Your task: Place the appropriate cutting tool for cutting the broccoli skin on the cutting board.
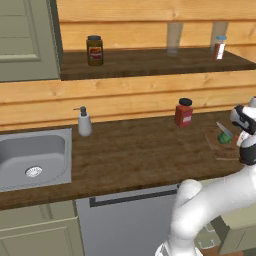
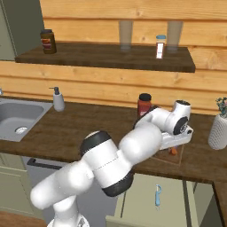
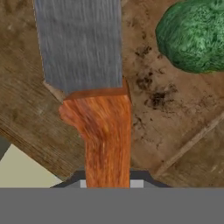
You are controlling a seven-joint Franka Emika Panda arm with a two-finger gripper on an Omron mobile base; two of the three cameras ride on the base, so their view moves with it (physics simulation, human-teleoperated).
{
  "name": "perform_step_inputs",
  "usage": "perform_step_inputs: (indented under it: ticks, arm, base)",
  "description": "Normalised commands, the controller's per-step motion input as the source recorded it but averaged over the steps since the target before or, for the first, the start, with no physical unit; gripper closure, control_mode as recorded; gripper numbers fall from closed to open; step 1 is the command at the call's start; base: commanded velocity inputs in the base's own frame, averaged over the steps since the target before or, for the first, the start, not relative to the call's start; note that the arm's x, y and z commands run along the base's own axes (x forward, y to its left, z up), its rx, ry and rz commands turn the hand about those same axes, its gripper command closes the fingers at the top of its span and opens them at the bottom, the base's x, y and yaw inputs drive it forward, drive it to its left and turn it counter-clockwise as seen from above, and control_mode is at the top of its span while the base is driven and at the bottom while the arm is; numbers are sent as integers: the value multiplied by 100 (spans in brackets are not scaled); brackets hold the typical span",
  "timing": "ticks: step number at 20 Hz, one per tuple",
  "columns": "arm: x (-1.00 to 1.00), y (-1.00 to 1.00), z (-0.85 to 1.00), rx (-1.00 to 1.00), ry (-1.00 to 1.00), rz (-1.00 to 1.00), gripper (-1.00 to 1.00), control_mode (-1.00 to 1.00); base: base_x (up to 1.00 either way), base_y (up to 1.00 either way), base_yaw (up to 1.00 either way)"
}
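Observation:
The cutting tool (image 3: 94, 65) has a broad grey blade and an orange-red wooden handle (image 3: 107, 140). My gripper (image 3: 108, 180) is shut on the handle's end, its dark finger tips on either side. The tool hangs low over the reddish-brown cutting board (image 3: 175, 127); I cannot tell whether it touches it. The broccoli (image 3: 194, 35) lies on the board just right of the blade. From the left base view the blade (image 1: 224, 129) slants above the broccoli (image 1: 224, 138) on the cutting board (image 1: 213, 142). In the right base view the handle (image 2: 174, 151) shows under my hand, over the cutting board (image 2: 170, 158).
A red, black-lidded jar (image 1: 184, 113) stands just behind the board's left side. A soap dispenser (image 1: 84, 122) and the sink (image 1: 30, 160) are far left. A white vase (image 2: 218, 131) stands right of the board. The shelf above carries a dark jar (image 1: 94, 50) and a shaker (image 1: 219, 47).

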Motion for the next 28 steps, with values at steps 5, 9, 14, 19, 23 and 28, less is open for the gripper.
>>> perform_step_inputs:
  ticks: [5, 9, 14, 19, 23, 28]
  arm:
    - [30, 0, -50, 0, 7, -3, 100, -100]
    - [11, 0, -46, 0, 3, -2, 100, -100]
    - [0, 0, -36, 1, 0, -1, 100, -100]
    - [0, 0, -38, 2, 0, -3, 100, -100]
    - [0, 0, -35, 1, 0, -3, -100, -100]
    - [-21, 0, -6, 1, 0, -3, -100, -100]
  base:
    - [0, 0, 0]
    - [0, 0, 0]
    - [0, 0, 0]
    - [0, 0, 0]
    - [0, 0, 0]
    - [0, 0, 0]
